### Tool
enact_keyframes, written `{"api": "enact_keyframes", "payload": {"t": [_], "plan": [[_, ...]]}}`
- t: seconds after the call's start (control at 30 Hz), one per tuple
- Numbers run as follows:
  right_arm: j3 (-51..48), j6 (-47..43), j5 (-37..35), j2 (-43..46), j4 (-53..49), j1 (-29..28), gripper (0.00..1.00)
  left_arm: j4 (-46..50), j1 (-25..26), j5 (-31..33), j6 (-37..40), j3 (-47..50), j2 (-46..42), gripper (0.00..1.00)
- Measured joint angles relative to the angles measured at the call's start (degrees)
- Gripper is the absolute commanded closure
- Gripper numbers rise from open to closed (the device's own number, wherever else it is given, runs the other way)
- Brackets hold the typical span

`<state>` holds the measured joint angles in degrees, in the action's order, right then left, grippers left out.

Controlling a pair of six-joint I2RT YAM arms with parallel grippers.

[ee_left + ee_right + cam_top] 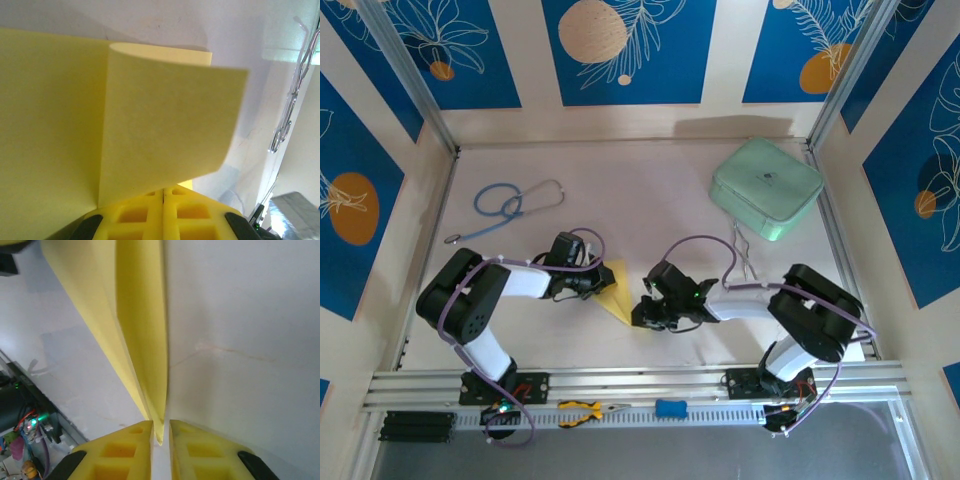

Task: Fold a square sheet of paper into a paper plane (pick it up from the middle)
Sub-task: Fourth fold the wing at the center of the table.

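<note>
The paper plane point(613, 293) is pale-yellow paper folded to a narrow pointed shape, lying on the table between the two grippers. My left gripper point(595, 283) is at its left side. In the left wrist view its jaws point(163, 192) are pressed together on the paper's edge, and a loose flap point(165, 125) curls up over them. My right gripper point(642, 312) is at the paper's near right tip. In the right wrist view its jaws point(160, 432) stand a little apart, with the sharp tip of the plane point(142, 330) lying in the gap.
A mint-green case point(766, 187) sits at the back right, with a thin metal tool point(745, 255) in front of it. A blue stethoscope point(510, 205) lies at the back left. Yellow-handled pliers point(582, 411) and a small blue item point(671, 408) rest on the front rail.
</note>
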<state>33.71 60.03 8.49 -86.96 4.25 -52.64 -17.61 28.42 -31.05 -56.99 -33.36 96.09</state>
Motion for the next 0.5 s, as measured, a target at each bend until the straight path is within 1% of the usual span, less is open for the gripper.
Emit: {"api": "enact_keyframes", "payload": {"t": [0.07,0.1,0.17,0.27,0.4,0.5], "plan": [[0.1,-0.2,-0.2,2.6,-0.4,0.8,0.83,0.0,0.0,0.0,0.0,0.0,0.0,1.00],[0.4,-0.5,-0.2,3.6,-0.5,1.4,0.86,0.0,0.0,0.0,0.0,0.0,0.0,1.00],[1.9,-1.3,0.2,3.8,-0.5,1.9,0.88,0.0,0.0,0.0,0.0,0.0,0.0,1.00],[6.4,-2.6,1.5,1.4,-0.5,2.1,0.91,0.0,0.0,0.0,0.0,0.0,0.0,1.00],[11.5,-3.7,2.7,-3.8,0.0,1.6,0.92,0.0,0.0,0.0,0.0,0.0,0.0,1.00],[14.6,-4.5,2.8,-7.5,-1.7,1.1,0.93,0.0,0.0,0.0,0.0,0.0,0.0,1.00]]}}
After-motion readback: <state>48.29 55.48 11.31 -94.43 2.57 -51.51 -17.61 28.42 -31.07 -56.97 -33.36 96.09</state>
